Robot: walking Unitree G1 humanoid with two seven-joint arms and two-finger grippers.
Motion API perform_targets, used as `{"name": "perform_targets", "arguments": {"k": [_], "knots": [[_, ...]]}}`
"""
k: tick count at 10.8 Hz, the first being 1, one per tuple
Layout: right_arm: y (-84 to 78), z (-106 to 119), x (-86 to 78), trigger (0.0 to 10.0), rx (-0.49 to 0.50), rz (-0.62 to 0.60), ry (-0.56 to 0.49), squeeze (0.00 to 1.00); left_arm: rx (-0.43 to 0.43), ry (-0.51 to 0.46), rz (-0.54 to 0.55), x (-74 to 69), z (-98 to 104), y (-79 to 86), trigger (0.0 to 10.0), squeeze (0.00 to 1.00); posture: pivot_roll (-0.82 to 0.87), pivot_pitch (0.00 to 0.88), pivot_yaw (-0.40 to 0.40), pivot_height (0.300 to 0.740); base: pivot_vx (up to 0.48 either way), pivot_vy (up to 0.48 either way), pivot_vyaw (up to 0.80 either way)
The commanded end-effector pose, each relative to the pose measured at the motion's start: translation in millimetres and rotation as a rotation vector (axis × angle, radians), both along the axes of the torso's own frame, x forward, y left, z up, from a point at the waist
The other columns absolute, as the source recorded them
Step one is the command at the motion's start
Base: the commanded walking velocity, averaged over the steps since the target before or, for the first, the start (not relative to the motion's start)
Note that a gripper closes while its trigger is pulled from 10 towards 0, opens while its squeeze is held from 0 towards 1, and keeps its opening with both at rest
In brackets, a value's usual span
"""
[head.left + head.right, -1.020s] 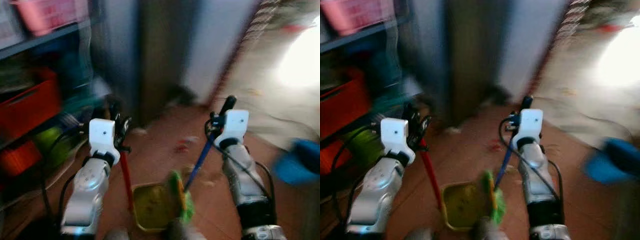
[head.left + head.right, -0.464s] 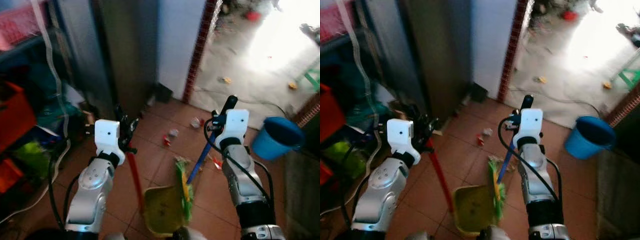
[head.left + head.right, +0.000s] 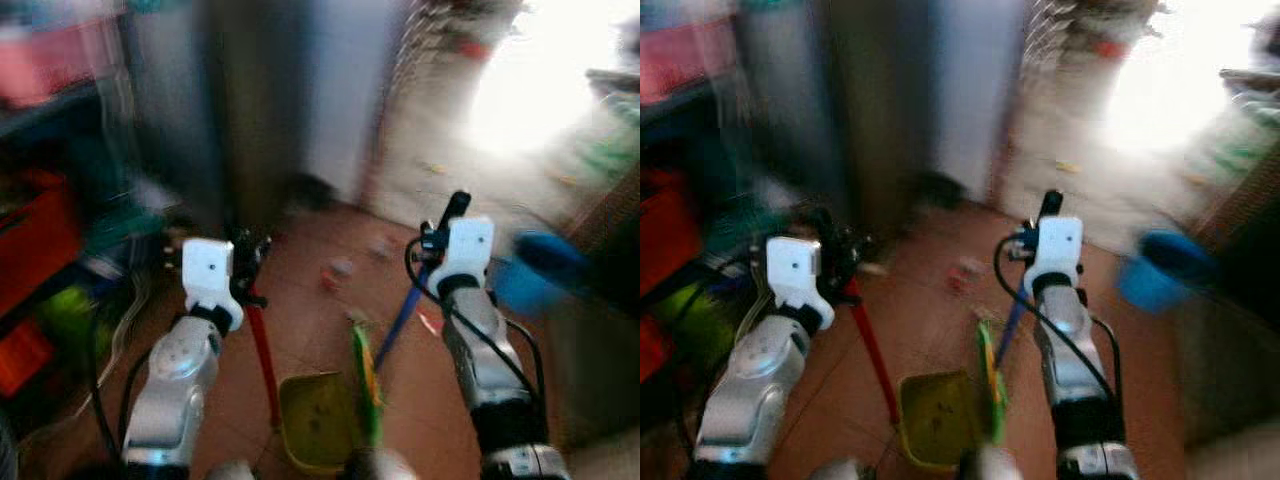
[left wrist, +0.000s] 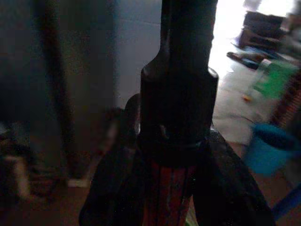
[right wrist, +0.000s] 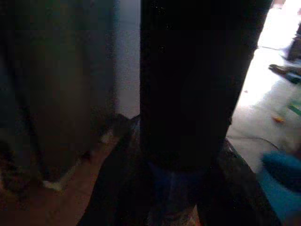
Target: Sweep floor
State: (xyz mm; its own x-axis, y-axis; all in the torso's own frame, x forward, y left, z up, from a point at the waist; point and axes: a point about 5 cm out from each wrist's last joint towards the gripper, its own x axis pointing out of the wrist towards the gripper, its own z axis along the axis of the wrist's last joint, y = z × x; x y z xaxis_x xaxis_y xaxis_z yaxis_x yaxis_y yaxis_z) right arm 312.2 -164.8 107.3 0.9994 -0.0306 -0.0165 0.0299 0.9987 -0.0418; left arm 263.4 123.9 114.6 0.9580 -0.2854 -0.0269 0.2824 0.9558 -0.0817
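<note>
With both head views smeared by motion, I judge my main risk is moving on litter I cannot place exactly. My left gripper [image 3: 243, 262] has its black fingers [image 4: 110, 188] closed around the red handle [image 3: 263, 360] of the yellow-green dustpan [image 3: 318, 422], which sits low on the near floor between my arms. My right gripper [image 3: 437, 238] is clamped on the blue broom handle [image 3: 400, 322], whose green bristles [image 3: 364, 375] rest just beside the pan's right edge. Both wrist views show a dark handle cap standing up between the fingers, so I read both grips as firm.

Scraps of litter [image 3: 337, 270] lie on the brown tiled floor [image 3: 300, 300] beyond the pan, toward the doorway; more specks show on the pale ground outside, too blurred to identify. If I push forward while the picture is this soft, I could sweep past the scraps or scatter them out over the threshold. A careless swing of the broom to the right could knock the blue bucket [image 3: 520, 280], which stands near my right arm. On the left, the shelving [image 3: 60, 110] with a red crate [image 3: 40, 235] and loose cables crowds my left elbow, so the dustpan handle could snag there. A dark cabinet or door panel [image 3: 250, 100] stands far and centre, narrowing the way to the doorway.
</note>
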Motion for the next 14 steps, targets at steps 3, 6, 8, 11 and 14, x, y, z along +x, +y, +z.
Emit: {"name": "perform_targets", "arguments": {"k": [3, 6, 8, 11, 14], "knots": [[-5.1, 2.5, 0.9, 10.0, -0.034, -0.012, 0.000, 0.00, -0.012, -0.060, -0.066, 0.2, 12.2, -9.4, 10.0, 0.00, 0.05, 0.045, -0.059, 0.740, 0.398, 0.207, -0.39], [-4.7, 2.9, 1.6, 10.0, -0.035, -0.009, -0.002, 0.00, -0.033, -0.050, -0.017, 2.1, 11.8, -6.1, 10.0, 0.00, 0.06, 0.050, -0.064, 0.740, 0.090, 0.000, 0.00], [-4.0, 1.6, 1.6, 10.0, -0.044, -0.018, 0.011, 0.00, -0.019, -0.061, -0.053, 0.3, 12.8, -6.5, 10.0, 0.00, 0.06, 0.052, -0.064, 0.740, 0.000, 0.000, -0.40], [-6.8, 1.5, 1.7, 10.0, -0.049, -0.021, 0.010, 0.00, -0.015, -0.060, -0.080, -0.8, 12.6, -8.3, 10.0, 0.00, 0.06, 0.052, -0.064, 0.740, 0.432, 0.000, -0.80], [-8.1, 4.9, 4.2, 10.0, -0.077, -0.023, -0.004, 0.00, -0.009, -0.062, -0.091, -2.1, 12.3, -11.2, 10.0, 0.00, 0.06, 0.046, -0.063, 0.740, 0.480, 0.000, 0.00]]}}
